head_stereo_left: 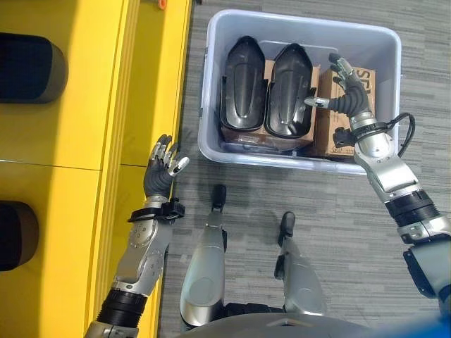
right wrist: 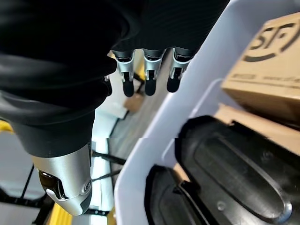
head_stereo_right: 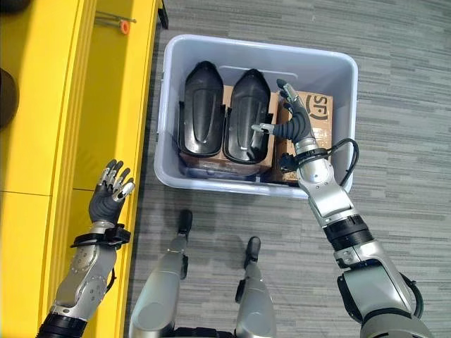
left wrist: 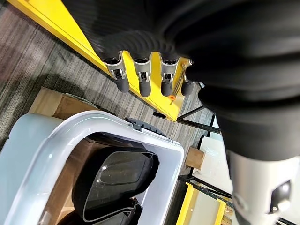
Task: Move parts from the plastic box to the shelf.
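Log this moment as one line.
right hand: open, over plastic box | black parts: in box | left hand: open, by shelf

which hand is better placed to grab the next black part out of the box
The right hand. It hovers open inside the plastic box, thumb by the nearer black part. The left hand is open too, but outside the box, beside the yellow shelf.

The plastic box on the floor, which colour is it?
The plastic box is pale grey-blue, best seen in the right eye view.
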### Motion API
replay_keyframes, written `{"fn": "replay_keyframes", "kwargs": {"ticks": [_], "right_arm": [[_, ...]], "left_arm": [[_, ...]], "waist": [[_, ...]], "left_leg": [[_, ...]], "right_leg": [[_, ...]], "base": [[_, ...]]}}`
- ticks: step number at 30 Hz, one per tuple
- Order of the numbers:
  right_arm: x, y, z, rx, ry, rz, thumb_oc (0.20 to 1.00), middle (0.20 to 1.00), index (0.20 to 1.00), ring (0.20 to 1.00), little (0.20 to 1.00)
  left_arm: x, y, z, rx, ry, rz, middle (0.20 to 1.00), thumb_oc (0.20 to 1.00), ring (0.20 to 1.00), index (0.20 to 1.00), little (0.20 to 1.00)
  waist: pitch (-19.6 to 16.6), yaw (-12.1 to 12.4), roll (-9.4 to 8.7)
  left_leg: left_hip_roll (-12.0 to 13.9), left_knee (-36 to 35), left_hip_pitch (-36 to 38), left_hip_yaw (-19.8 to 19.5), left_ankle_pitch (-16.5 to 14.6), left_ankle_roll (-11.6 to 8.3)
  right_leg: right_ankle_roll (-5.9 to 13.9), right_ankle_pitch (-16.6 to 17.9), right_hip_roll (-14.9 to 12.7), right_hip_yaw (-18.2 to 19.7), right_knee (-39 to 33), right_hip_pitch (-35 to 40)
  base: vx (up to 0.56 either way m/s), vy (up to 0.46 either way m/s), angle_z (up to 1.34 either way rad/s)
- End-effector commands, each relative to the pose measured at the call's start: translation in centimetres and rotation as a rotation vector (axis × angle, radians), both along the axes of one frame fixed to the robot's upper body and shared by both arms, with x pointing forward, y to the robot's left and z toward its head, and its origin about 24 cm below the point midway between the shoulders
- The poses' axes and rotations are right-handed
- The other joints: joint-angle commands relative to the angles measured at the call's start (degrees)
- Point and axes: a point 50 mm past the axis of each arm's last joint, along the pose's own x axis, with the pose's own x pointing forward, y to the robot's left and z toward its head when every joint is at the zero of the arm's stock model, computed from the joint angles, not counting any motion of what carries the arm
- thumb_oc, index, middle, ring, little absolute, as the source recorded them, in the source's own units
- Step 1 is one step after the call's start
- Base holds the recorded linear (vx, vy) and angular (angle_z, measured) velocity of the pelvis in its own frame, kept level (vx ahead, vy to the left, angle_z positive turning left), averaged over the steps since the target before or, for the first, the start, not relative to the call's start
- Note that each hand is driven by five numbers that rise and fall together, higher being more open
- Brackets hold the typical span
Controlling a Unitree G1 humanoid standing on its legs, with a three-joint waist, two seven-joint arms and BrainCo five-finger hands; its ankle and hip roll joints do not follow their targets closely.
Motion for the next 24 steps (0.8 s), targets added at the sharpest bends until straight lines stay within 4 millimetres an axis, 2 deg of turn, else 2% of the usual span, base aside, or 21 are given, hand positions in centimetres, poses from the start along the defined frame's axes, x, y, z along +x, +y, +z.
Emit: {"fn": "replay_keyframes", "kwargs": {"ticks": [1,2,6,11,24], "right_arm": [[-0.1,-0.3,1.6,0.035,-0.065,0.001,1.0,1.0,1.0,1.0,1.0],[0.5,-0.4,2.6,0.049,-0.081,-0.021,1.0,1.0,1.0,1.0,1.0],[0.9,-0.7,3.5,0.084,-0.107,-0.056,1.0,1.0,1.0,1.0,1.0],[1.4,-2.5,5.4,0.084,-0.153,-0.147,1.0,1.0,1.0,1.0,1.0],[2.6,-3.8,6.3,0.203,-0.145,-0.226,1.0,1.0,1.0,1.0,1.0]], "left_arm": [[-1.1,0.5,2.4,-0.003,-0.134,0.023,1.0,1.0,1.0,1.0,1.0],[-0.9,0.1,3.4,-0.003,-0.181,0.002,1.0,1.0,1.0,1.0,1.0],[-0.8,-0.4,4.8,-0.025,-0.246,-0.024,1.0,1.0,1.0,1.0,1.0],[-1.1,-1.0,7.2,-0.047,-0.362,-0.055,1.0,1.0,1.0,1.0,1.0],[-0.9,-1.7,8.4,-0.076,-0.424,-0.078,1.0,1.0,1.0,1.0,1.0]], "waist": [[-4.2,-0.5,0.24],[-3.6,-0.2,0.93],[-2.7,0.0,1.9],[-0.9,0.0,3.28],[0.7,-0.2,5.25]], "left_leg": [[4.0,0.2,-0.5,-0.8,-1.7,-2.85],[3.9,0.3,-1.1,-1.1,-1.6,-2.89],[3.8,0.7,-2.0,-1.5,-1.7,-2.88],[3.6,1.5,-3.6,-1.6,-2.0,-2.77],[2.3,4.1,-6.9,-2.0,-3.2,-2.29]], "right_leg": [[1.47,-0.6,-3.9,-1.5,2.7,-1.0],[1.28,-0.8,-4.0,-1.8,3.0,-1.3],[1.1,-1.4,-4.0,-1.7,4.0,-2.3],[0.87,-2.1,-4.0,-1.6,5.7,-4.2],[0.79,-3.2,-4.8,-1.3,8.3,-7.3]], "base": [[0.0,0.0,0.0],[0.0,0.0,0.0],[0.02,-0.012,0.05],[0.03,-0.016,0.05],[0.0,-0.001,0.0]]}}
